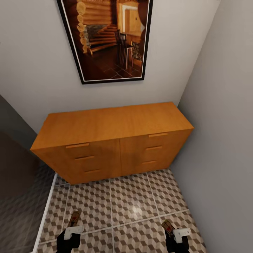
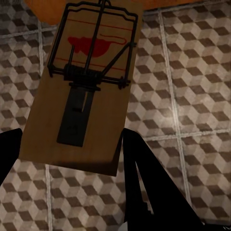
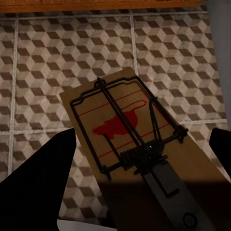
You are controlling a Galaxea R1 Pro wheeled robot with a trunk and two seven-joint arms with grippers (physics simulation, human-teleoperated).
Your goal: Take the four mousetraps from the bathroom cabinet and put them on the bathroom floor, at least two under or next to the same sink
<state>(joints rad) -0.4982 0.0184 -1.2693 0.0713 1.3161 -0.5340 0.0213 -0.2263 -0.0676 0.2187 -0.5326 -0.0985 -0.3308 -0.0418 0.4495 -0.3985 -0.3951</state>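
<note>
Cabinet [image 1: 112, 140] is seen ahead against the far wall, a low orange-brown chest with bar handles on its drawer fronts, all of them closed, and a framed picture of a log interior [image 1: 109, 38] is hung on the wall above it. The bathroom floor [image 1: 130, 207], tiled in a brown, beige and white cube pattern, is spread between the cabinet and the robot.

At the near left, the left gripper [image 1: 73, 228] is closed on a mousetrap [image 1: 74, 218], which is held above the tiles. In the left wrist view this left mousetrap [image 2: 84, 91] is shown as a wooden board with a red print and dark wire parts, pinched between the black fingers [image 2: 144, 192].

At the near right, the right gripper [image 1: 174, 232] is likewise clamped on a second mousetrap [image 1: 168, 226], seen in the right wrist view [image 3: 139, 163] between two dark fingers [image 3: 38, 183], over the patterned tiles.
</note>
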